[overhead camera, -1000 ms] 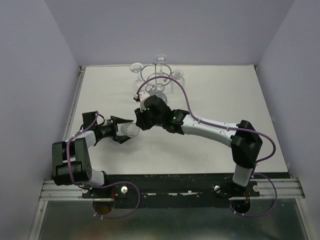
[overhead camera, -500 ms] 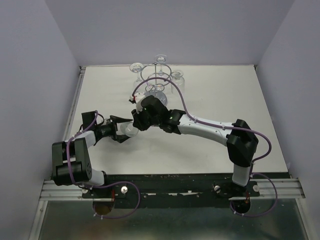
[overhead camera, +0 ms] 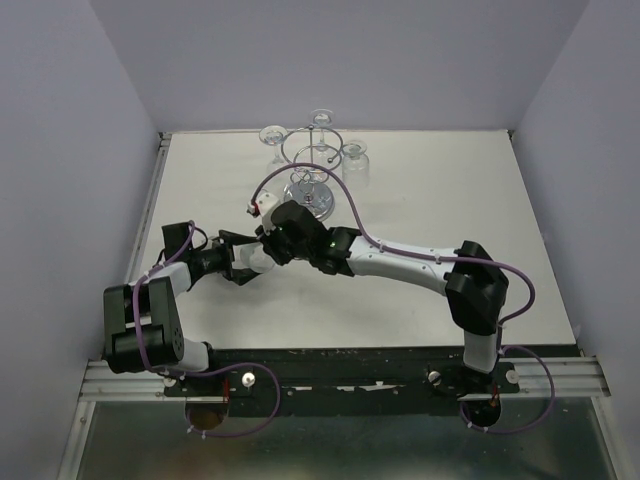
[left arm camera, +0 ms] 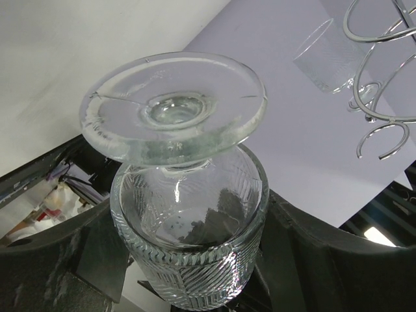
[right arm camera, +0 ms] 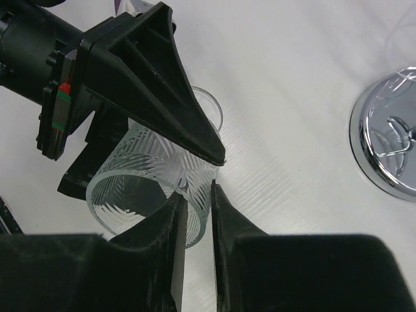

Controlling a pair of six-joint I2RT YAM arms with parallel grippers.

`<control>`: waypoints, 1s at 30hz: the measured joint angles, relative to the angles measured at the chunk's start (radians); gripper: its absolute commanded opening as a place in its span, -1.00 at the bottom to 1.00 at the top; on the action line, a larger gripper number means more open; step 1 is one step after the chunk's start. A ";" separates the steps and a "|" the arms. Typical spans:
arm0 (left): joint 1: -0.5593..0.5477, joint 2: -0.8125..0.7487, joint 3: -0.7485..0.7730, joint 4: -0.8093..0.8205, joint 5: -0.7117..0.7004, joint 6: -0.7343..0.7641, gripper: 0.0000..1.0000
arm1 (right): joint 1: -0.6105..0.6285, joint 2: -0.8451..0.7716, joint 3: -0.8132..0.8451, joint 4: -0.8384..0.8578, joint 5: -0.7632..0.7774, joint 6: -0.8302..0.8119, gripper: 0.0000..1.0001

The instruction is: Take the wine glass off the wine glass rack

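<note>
Already off shiny chrome wire rack (overhead camera: 309, 196), upper centre: ribbed clear wine glass (left arm camera: 188, 227), clamped by left gripper (overhead camera: 246, 262). Right gripper (right arm camera: 198, 195) near-closed at rim, grip uncertain. Remaining: probably set-down only.

The left end effector (right arm camera: 146, 175) grips the ribbed wine glass (right arm camera: 130, 195) sideways over the white surface (right arm camera: 292, 78). The right end effector (right arm camera: 198, 194) pinches its rim. The wine glass rack's chrome base (right arm camera: 383, 149) gleams at the right.

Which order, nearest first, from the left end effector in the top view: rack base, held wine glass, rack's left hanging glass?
1. Held wine glass, between the fingers of the left end effector.
2. Rack base, mid-table.
3. Hanging glass, rack's rear left.
</note>
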 measured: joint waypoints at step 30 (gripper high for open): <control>0.154 -0.105 -0.058 -0.175 -0.096 0.178 0.98 | 0.000 -0.103 -0.143 0.034 -0.100 -0.175 -0.99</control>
